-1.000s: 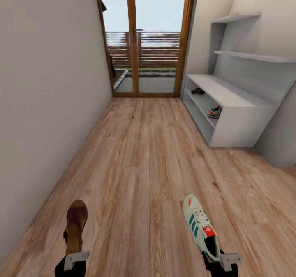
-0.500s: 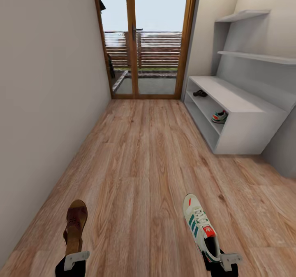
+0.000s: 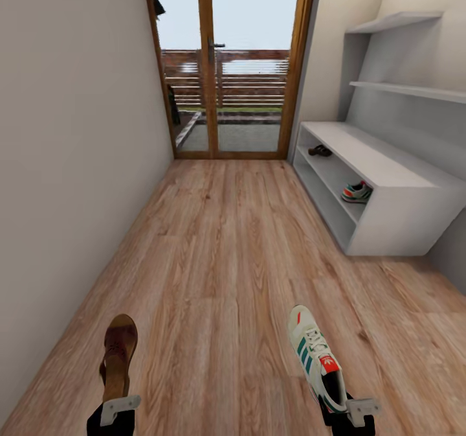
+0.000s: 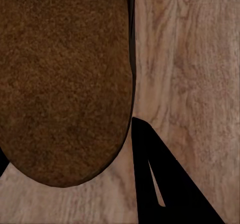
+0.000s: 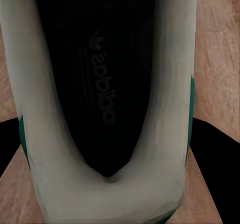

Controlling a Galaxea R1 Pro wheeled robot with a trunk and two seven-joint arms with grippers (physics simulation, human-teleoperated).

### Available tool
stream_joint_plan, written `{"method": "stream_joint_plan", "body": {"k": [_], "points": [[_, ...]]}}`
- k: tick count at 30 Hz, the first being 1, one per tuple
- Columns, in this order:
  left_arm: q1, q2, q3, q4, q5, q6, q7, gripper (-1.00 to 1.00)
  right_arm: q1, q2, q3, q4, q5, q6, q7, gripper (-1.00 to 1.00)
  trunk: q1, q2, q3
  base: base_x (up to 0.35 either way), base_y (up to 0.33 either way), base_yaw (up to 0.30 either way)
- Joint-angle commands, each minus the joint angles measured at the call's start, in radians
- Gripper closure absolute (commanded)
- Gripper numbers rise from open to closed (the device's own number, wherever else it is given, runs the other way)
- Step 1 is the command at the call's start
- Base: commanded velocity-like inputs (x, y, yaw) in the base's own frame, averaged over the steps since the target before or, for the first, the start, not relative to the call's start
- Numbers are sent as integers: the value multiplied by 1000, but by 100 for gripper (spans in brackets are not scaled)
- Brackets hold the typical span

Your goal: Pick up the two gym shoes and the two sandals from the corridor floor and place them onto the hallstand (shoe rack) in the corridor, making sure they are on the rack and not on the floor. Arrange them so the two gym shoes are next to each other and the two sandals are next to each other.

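Holding a sandal (image 3: 119, 356) in the left pincer (image 3: 120, 402) by the heel end, toe pointing ahead, above the corridor floor (image 3: 226, 261). Gripping a gym shoe (image 3: 316, 358) in the right pincer (image 3: 353, 411) at the heel, toe forward. Both pincers cut off at the lower edge of the head view, fingers mostly hidden behind the shoes. Seeing just the sandal's brown insole (image 4: 65, 79) and one dark finger (image 4: 170, 189) in the left wrist view; straps hidden. Looking into the sneaker's dark insole (image 5: 105, 84) in the right wrist view, fingers barely showing as dark corners. Sitting on the hallstand (image 3: 388, 183): second gym shoe (image 3: 356, 192) on the middle shelf, partly hidden by the end panel; a small dark sandal-like shape (image 3: 320, 150) further along, too small to confirm. Shifting since earlier: hallstand appearing nearer and lower-right, camera advancing; carried shoes keeping the same place.
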Motion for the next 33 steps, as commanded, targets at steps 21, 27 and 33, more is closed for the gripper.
{"method": "stream_joint_plan", "body": {"k": [21, 27, 33], "points": [[-1, -1, 1, 1, -11, -3, 3, 100, -1, 0, -9, 0, 4, -3, 7, 100, 0, 0, -1, 306, 130, 0], [-1, -1, 1, 1, -11, -3, 3, 100, -1, 0, -9, 0, 4, -3, 7, 100, 0, 0, -1, 312, 106, 0], [-1, -1, 0, 1, -11, -3, 3, 100, 0, 0, -9, 0, 4, -3, 7, 100, 0, 0, -1, 312, 106, 0]]}}
